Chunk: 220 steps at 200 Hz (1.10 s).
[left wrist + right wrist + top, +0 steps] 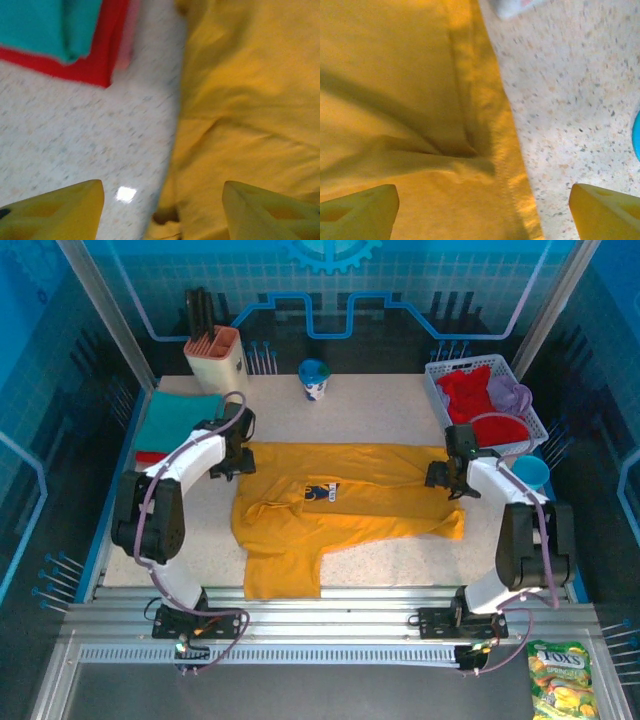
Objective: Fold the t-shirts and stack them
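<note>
A mustard-yellow t-shirt [350, 505] with a dark blue chest print [320, 491] lies spread across the table's middle, partly folded. My left gripper [232, 464] hovers at its left edge; in the left wrist view the gripper [162, 210] is open, one finger over bare table and the other over yellow cloth [250, 100]. My right gripper [449, 480] is at the shirt's right edge, open [482, 212] astride the hem [510, 165], holding nothing. A folded teal t-shirt [180, 415] rests on a red one [150, 457] at the left.
A white mesh basket [436, 390] at the back right holds red [470, 395] and lavender [510, 395] cloth. A blue bowl [530, 472] sits close to the right arm. A blue cup [314, 380] and a beige holder [215, 355] stand at the back.
</note>
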### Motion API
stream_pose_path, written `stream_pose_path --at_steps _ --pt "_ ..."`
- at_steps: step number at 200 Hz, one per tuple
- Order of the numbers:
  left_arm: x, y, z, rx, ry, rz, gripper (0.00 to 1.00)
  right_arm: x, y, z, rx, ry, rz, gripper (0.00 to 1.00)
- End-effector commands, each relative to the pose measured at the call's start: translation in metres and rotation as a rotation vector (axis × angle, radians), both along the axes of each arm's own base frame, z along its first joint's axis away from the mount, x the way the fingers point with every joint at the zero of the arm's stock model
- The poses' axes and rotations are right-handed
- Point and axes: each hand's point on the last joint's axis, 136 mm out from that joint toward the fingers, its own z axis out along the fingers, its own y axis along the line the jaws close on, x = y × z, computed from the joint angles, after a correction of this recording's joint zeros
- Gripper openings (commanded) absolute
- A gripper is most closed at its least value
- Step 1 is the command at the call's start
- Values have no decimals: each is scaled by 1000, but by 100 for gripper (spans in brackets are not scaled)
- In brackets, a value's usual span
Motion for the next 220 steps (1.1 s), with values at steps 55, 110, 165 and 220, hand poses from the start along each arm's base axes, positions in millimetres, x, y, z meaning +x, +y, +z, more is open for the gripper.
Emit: stream_pose_path --at_steps 55,110,165,220 --pt "46 -68 -12 -222 -22 -108 54 68 93 7 294 -99 249 96" --pt "48 -73 -56 -252 104 -74 53 85 100 -33 322 16 232 95" --pt "72 -52 -67 -194 175 -33 52 111 94 -53 315 71 192 95" --pt "98 -44 -75 -177 220 -32 52 133 94 -55 338 100 169 86"
